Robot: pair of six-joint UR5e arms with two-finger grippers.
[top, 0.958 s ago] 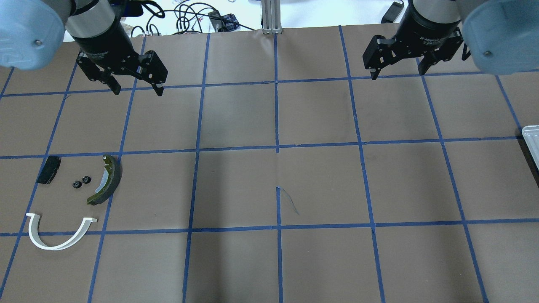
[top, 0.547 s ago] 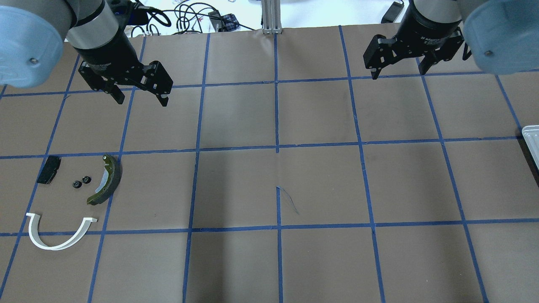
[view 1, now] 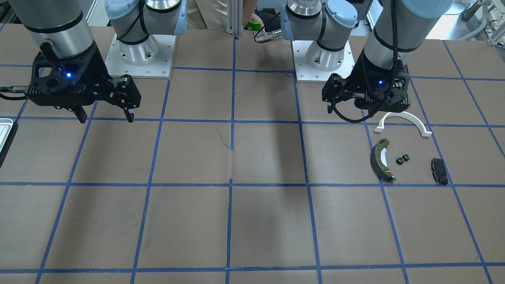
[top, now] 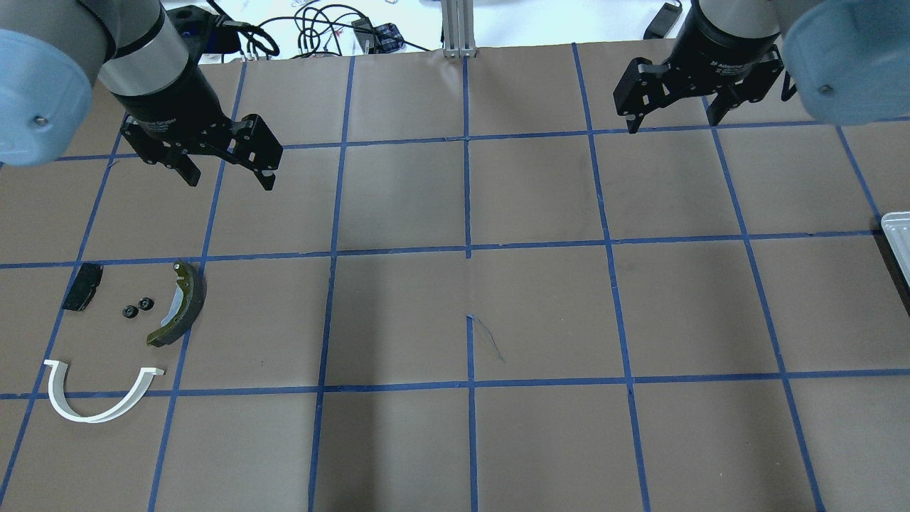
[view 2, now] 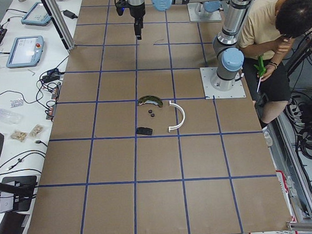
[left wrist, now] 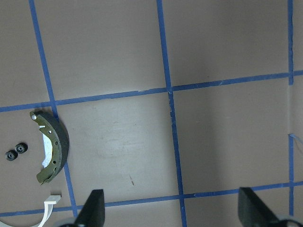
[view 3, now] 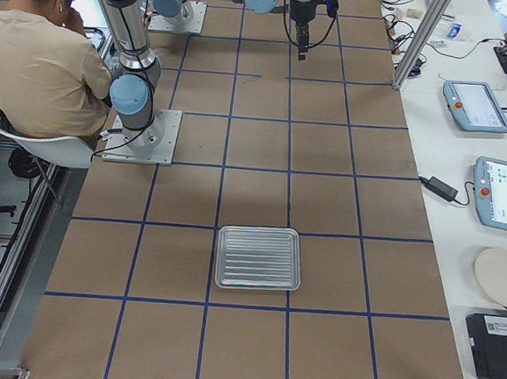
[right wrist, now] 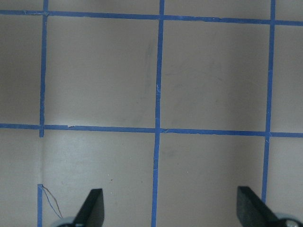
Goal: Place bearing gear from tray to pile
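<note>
The silvery tray (view 3: 259, 257) lies bare on the table; only its edge shows in the overhead view (top: 897, 233). The pile holds an olive brake shoe (top: 178, 304), a white arch (top: 99, 397), a black pad (top: 82, 286) and two small black bearing gears (top: 137, 308). My left gripper (top: 229, 178) hangs open and empty above the table, beyond the pile. Its wrist view shows the brake shoe (left wrist: 51, 153) and the gears (left wrist: 15, 151). My right gripper (top: 672, 119) is open and empty at the far right.
Brown paper with a blue tape grid covers the table (top: 469, 313). Cables (top: 313, 28) lie past its far edge. A seated person (view 2: 278, 40) is beside the robot bases. Tablets (view 3: 475, 106) lie on a side bench.
My left gripper has moved a little nearer to the pile and drifted slightly left, still open. The right arm and the parts have not moved.
</note>
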